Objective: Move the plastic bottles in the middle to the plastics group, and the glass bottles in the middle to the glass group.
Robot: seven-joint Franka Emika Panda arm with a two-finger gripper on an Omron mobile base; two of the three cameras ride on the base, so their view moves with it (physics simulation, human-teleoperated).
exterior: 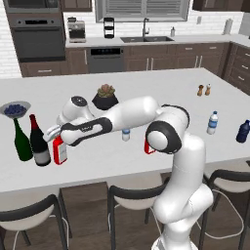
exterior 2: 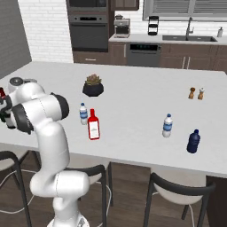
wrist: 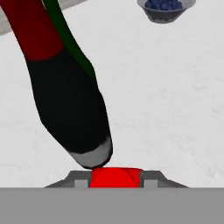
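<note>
My gripper [exterior: 52,133] is at the left of the island, shut on the neck of a red glass bottle [exterior: 59,152] that stands upright on the counter. In the hand view its red cap [wrist: 116,176] sits between the fingertips of the gripper [wrist: 116,180], which touch it on both sides. Just left of it is the glass group: a dark wine bottle [exterior: 39,144] [wrist: 65,100] and a green wine bottle [exterior: 20,141]. A second red bottle [exterior 2: 93,125] and a small water bottle [exterior 2: 83,114] stand mid-counter. The plastics group, a water bottle [exterior: 212,122] and a dark blue bottle [exterior: 242,131], is at the right.
A bowl of blueberries [exterior: 14,109] sits behind the wine bottles. A potted plant [exterior: 105,96] stands at mid-counter, and salt and pepper shakers [exterior: 203,90] at the far right. Stools [exterior: 134,195] line the near edge of the island.
</note>
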